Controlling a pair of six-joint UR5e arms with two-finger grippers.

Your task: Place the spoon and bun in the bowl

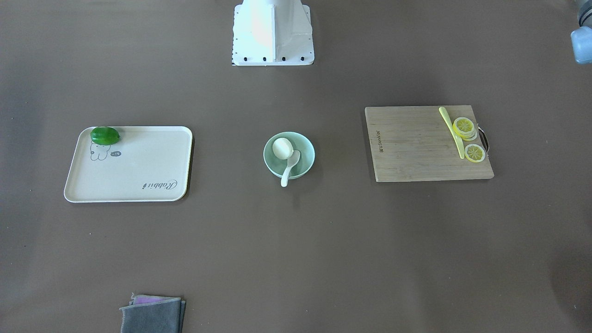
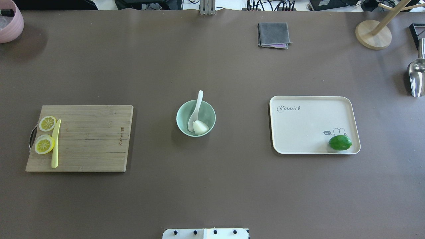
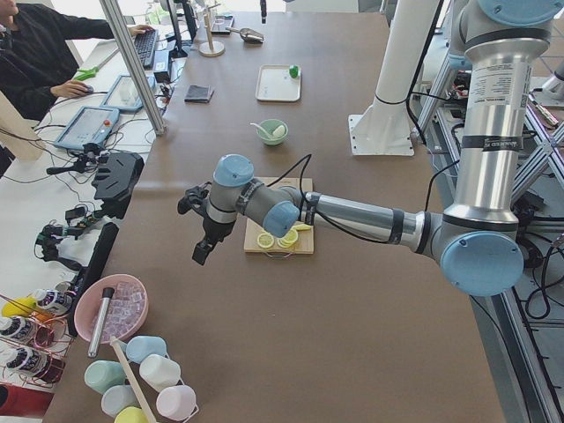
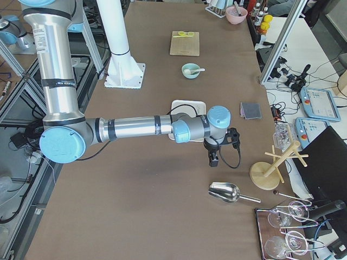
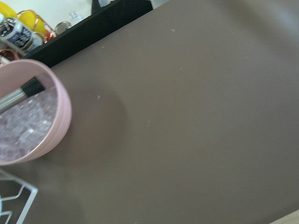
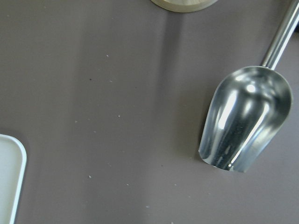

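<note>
The mint-green bowl [image 2: 208, 114] stands at the table's middle and also shows in the front-facing view [image 1: 306, 155]. The white bun [image 2: 200, 127] [image 1: 282, 147] lies inside it. The white spoon [image 2: 196, 108] [image 1: 290, 164] rests with its scoop in the bowl beside the bun and its handle over the rim. My left gripper [image 3: 201, 251] hangs above the table's left end, far from the bowl. My right gripper [image 4: 213, 158] hangs above the right end near the metal scoop. Both show only in the side views, so I cannot tell whether they are open or shut.
A wooden cutting board [image 2: 89, 139] holds lemon slices [image 2: 44, 145] and a yellow knife [image 2: 55, 142]. A cream tray [image 2: 308, 122] holds a lime [image 2: 340, 142]. A grey cloth [image 2: 273, 35], pink bowl [image 2: 10, 20], metal scoop [image 2: 416, 76] and wooden stand [image 2: 373, 33] sit at the edges.
</note>
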